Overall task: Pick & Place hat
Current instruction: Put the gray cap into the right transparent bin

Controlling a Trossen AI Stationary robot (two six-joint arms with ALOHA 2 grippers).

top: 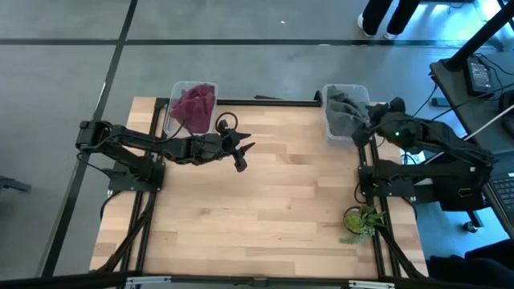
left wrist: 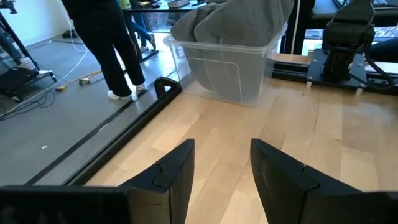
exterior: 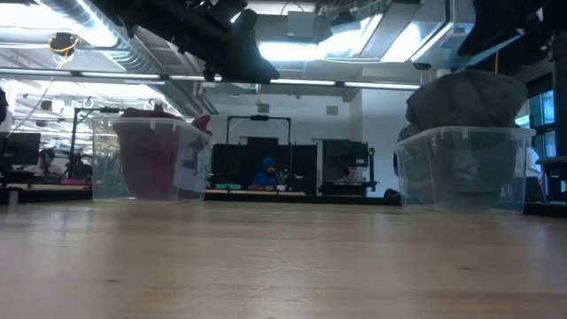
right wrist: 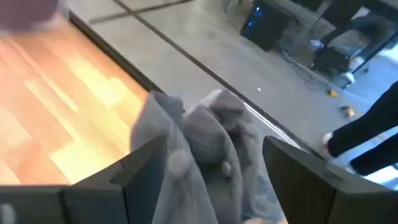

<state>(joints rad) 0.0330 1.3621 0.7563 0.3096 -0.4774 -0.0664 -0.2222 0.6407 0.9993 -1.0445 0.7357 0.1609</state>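
Observation:
A clear bin (top: 178,88) at the table's far left holds maroon hats (top: 193,107). A clear bin (top: 331,132) at the far right holds a pile of grey hats (top: 345,111), heaped above its rim in the low view (exterior: 465,97). My left gripper (top: 243,152) is open and empty above the table, right of the maroon bin, and points toward the grey bin (left wrist: 221,149). My right gripper (top: 371,112) is open over the grey bin. Its fingers stand on either side of the top of the grey pile (right wrist: 211,143). My right gripper opens its fingers to let go of a grey hat over the bin. A bunched fold of the top hat (right wrist: 186,124) lies between them. I cannot tell whether the fingers touch the cloth.
A small green plant (top: 361,221) stands near the table's right near corner. The middle of the wooden tabletop (top: 273,201) is bare between the bins and the near edge. A person's legs (left wrist: 112,50) stand on the floor beyond the far edge.

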